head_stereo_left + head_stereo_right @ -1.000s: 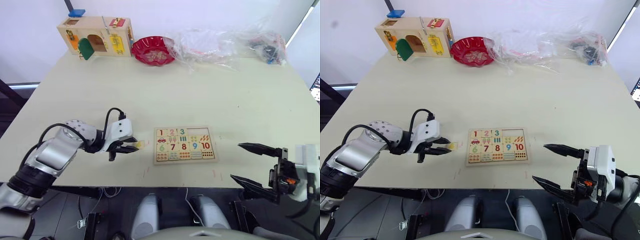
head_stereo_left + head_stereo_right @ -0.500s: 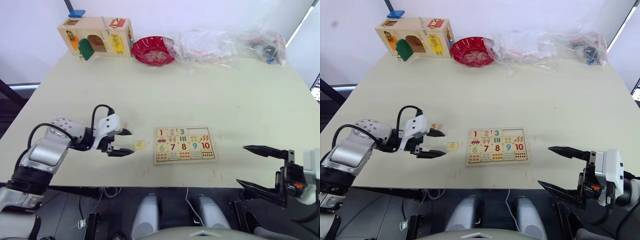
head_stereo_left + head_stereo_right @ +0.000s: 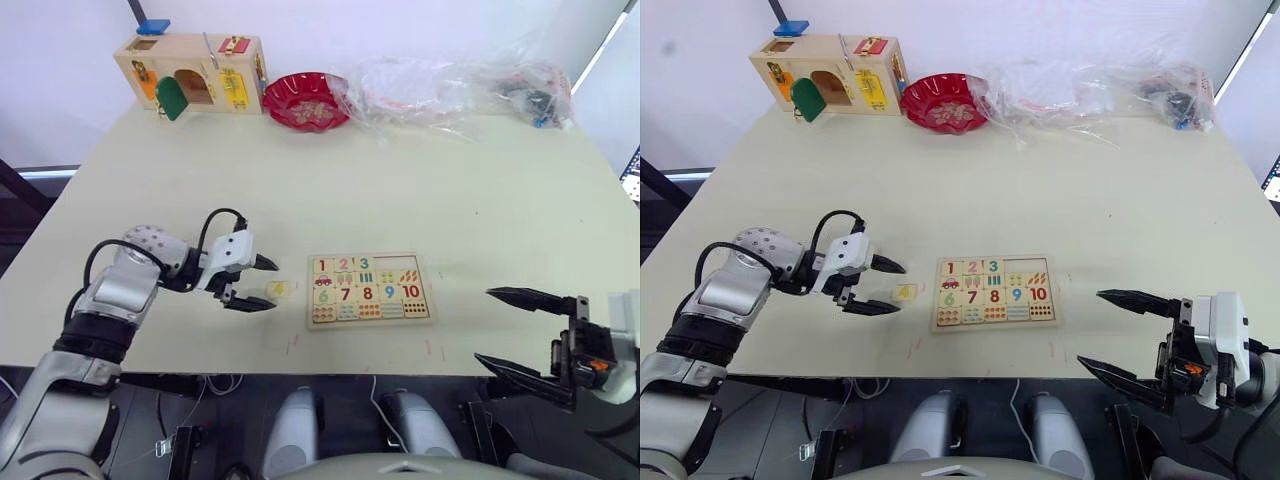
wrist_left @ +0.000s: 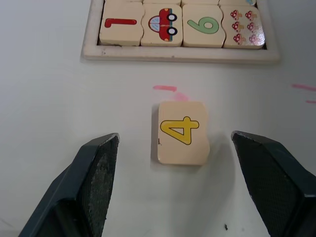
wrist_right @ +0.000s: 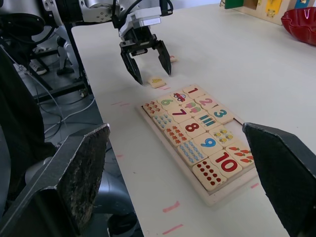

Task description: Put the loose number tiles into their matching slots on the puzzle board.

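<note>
The pale surface (image 3: 300,190) carries everything, and the puzzle board (image 3: 369,290) lies near its front edge, between my two arms, so either can reach it. Numerals 1, 2 and 3 already sit in its upper row; the slots (image 3: 397,264) right of the 3 look open for 4 and 5. My right gripper (image 3: 1118,332) hangs off the front edge, jaws spread and holding nothing, out of the way. My left gripper (image 3: 256,283) hovers low with its jaws released wide, straddling the yellow 4 tile (image 4: 182,132), which lies flat just beside the board's left rim, ready to be pinched and carried over
</note>
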Robot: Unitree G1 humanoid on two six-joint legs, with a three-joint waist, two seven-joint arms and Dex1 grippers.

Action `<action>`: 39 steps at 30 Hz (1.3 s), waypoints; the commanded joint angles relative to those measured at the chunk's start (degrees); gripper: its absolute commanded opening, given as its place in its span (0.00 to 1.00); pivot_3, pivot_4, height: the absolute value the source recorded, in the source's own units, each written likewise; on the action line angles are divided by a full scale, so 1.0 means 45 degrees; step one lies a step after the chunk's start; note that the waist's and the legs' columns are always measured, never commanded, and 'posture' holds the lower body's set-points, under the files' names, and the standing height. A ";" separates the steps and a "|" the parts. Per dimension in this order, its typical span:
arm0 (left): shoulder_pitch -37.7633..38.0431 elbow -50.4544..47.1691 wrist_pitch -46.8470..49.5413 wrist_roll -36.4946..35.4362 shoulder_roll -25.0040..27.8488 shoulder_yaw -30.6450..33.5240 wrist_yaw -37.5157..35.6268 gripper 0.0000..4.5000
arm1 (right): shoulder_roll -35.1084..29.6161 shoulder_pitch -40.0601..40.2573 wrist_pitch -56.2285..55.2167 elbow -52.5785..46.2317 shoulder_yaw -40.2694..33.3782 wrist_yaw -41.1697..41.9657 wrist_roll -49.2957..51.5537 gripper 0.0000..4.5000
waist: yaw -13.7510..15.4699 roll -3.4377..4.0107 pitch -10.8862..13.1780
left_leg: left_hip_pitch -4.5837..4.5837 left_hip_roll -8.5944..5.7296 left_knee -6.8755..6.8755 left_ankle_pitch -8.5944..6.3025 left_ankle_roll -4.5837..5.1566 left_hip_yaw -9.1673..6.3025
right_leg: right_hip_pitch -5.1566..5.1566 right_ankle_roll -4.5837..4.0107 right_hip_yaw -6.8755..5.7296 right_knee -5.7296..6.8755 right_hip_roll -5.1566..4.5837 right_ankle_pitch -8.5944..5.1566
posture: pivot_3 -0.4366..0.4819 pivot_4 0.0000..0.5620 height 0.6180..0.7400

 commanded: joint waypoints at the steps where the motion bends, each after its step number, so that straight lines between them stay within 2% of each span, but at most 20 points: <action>1: -0.0232 -0.0446 0.0094 0.0096 -0.0016 0.0085 -0.0002 0.86 | 0.0010 0.0026 -0.0133 -0.0408 -0.0284 -0.0022 0.0136 1.00 | 0.0001 0.0000 0.0000 | 0.0000 0.0000 0.0000 0.0000 0.0000 0.0000 | 0.0000 0.0000 0.0000 0.0000 0.0000 0.0000 | 0.48 0.27 1.00; 6: -0.0231 -0.0388 0.0057 0.0195 -0.0050 0.0090 -0.0046 0.86 | 0.0016 0.0036 -0.0158 -0.0381 -0.0236 -0.0001 0.0080 1.00 | 0.0002 0.0000 0.0000 | 0.0000 0.0000 0.0000 0.0000 0.0000 -0.0001 | 0.0000 0.0001 0.0000 0.0000 -0.0001 0.0000 | 0.48 0.27 1.00; 9: -0.0145 -0.0352 -0.0143 0.0394 -0.0047 0.0026 -0.0062 0.69 | 0.0023 0.0030 -0.0173 -0.0379 -0.0216 0.0004 0.0056 1.00 | 0.0002 0.0000 0.0000 | 0.0000 0.0000 0.0000 0.0000 0.0000 -0.0001 | 0.0000 0.0001 0.0000 0.0000 0.0000 0.0000 | 0.48 0.27 1.00; 12: -0.0094 -0.0351 -0.0158 0.0435 -0.0041 0.0055 -0.0076 0.37 | 0.0026 0.0037 -0.0177 -0.0374 -0.0220 0.0021 0.0058 1.00 | 0.0002 0.0000 0.0000 | 0.0000 0.0000 0.0000 0.0000 0.0000 -0.0001 | 0.0000 0.0001 0.0000 0.0000 0.0000 0.0000 | 0.48 0.27 1.00; 14: -0.0095 -0.0337 -0.0217 0.0477 0.0000 0.0068 -0.0080 0.21 | 0.0015 -0.0006 -0.0171 -0.0358 -0.0199 0.0007 0.0045 1.00 | 0.0002 0.0000 0.0000 | 0.0001 0.0000 0.0000 0.0000 0.0000 -0.0001 | 0.0001 0.0001 0.0000 0.0000 0.0000 0.0000 | 0.48 0.27 1.00; 20: -0.0286 -0.1459 0.0902 0.0208 0.0516 0.0439 -0.0179 0.21 | 0.0111 -0.0021 -0.0265 -0.0331 -0.0197 -0.0053 -0.0048 1.00 | -0.0001 -0.0002 0.0001 | -0.0001 0.0000 0.0000 0.0000 0.0000 -0.0002 | 0.0000 0.0001 -0.0001 0.0000 0.0000 -0.0001 | 0.48 0.27 1.00; 25: -0.1193 -0.3616 0.3694 -0.0374 0.1339 0.0403 -0.0789 0.21 | 0.0286 -0.0012 -0.0339 -0.0274 -0.0281 -0.0163 -0.0169 1.00 | 0.0027 -0.0005 0.0003 | -0.0002 -0.0004 0.0001 0.0000 0.0000 -0.0004 | 0.0002 0.0002 -0.0003 0.0000 -0.0006 -0.0002 | 0.48 0.27 1.00; 28: -0.2875 -0.4845 0.6508 -0.0694 0.1466 -0.0345 -0.1335 0.21 | 0.0427 0.0027 -0.0409 -0.0260 -0.0502 -0.0259 -0.0140 1.00 | 0.0048 -0.0017 0.0010 | -0.0009 -0.0005 0.0002 0.0000 0.0000 -0.0011 | 0.0001 0.0003 -0.0008 -0.0001 -0.0001 -0.0002 | 0.48 0.27 1.00; 29: -0.3536 -0.5165 0.7562 -0.0761 0.1355 -0.0726 -0.1444 0.21 | 0.0477 0.0063 -0.0419 -0.0283 -0.0601 -0.0313 -0.0109 1.00 | 0.0046 -0.0017 0.0010 | -0.0015 -0.0007 0.0007 0.0000 0.0000 -0.0024 | 0.0002 0.0003 -0.0017 -0.0001 0.0002 -0.0002 | 0.48 0.27 1.00; 33: -0.5374 -0.5920 0.9522 -0.0439 0.0581 -0.1934 -0.0964 0.21 | 0.0591 0.0279 -0.0448 -0.0429 -0.0879 -0.0475 -0.0048 1.00 | 0.0012 -0.0013 0.0010 | -0.0012 -0.0025 0.0008 0.0000 0.0000 -0.0033 | 0.0012 0.0006 0.0000 -0.0002 0.0008 -0.0004 | 0.48 0.27 1.00; 36: -0.6855 -0.5594 1.1019 0.0129 -0.0530 -0.3024 -0.0003 0.21 | 0.0735 0.0554 -0.0539 -0.0570 -0.1099 -0.0622 -0.0087 1.00 | -0.0016 -0.0008 0.0011 | -0.0005 -0.0025 0.0005 0.0001 0.0001 -0.0041 | 0.0013 0.0007 0.0006 0.0004 0.0019 -0.0005 | 0.48 0.27 1.00; 39: -0.7692 -0.5061 1.1169 0.0416 -0.1346 -0.4042 0.0130 0.21 | 0.0933 0.0845 -0.0641 -0.0737 -0.1373 -0.0822 -0.0128 1.00 | -0.0035 -0.0006 0.0012 | -0.0009 -0.0022 0.0008 0.0002 0.0002 -0.0064 | 0.0013 0.0007 0.0001 0.0004 0.0035 -0.0005 | 0.48 0.27 1.00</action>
